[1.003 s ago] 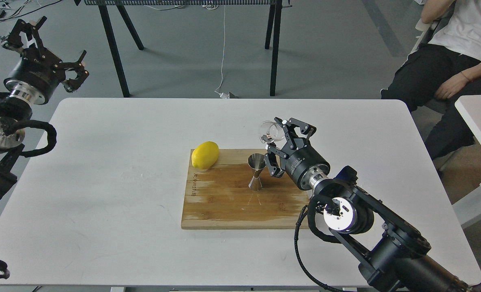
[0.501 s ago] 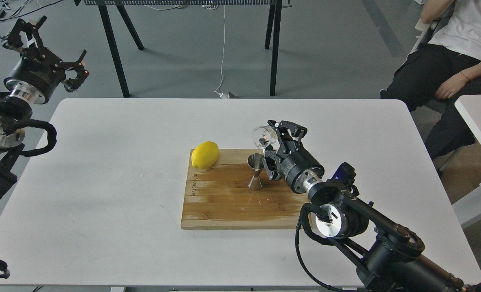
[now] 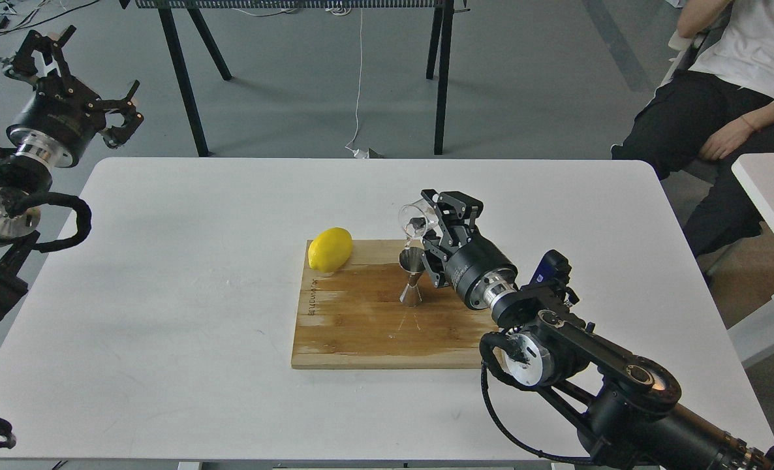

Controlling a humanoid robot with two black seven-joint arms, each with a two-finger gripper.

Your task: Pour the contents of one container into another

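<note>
Left gripper (image 3: 77, 81) hangs far left of the board (image 3: 387, 307), past the table's (image 3: 185, 261) back-left corner and above the floor, its fingers spread apart and holding nothing. On the white table the wooden board lies near the middle, a little right of centre. At the board's back-left corner sits a lemon (image 3: 329, 249), partly over the edge. Right of the lemon, toward the board's back edge, the jigger (image 3: 412, 277) stands upright on the wood. Just above the jigger's open top, the cup (image 3: 416, 220) is tipped with its mouth facing left and downward, its lower lip almost over the jigger's rim. Right gripper (image 3: 434, 225) is clamped on the cup, reaching in over the board's right side, with its arm running back toward the table's near-right corner. Beyond the table's far right, a seated person (image 3: 726, 85) is partly in view
</note>
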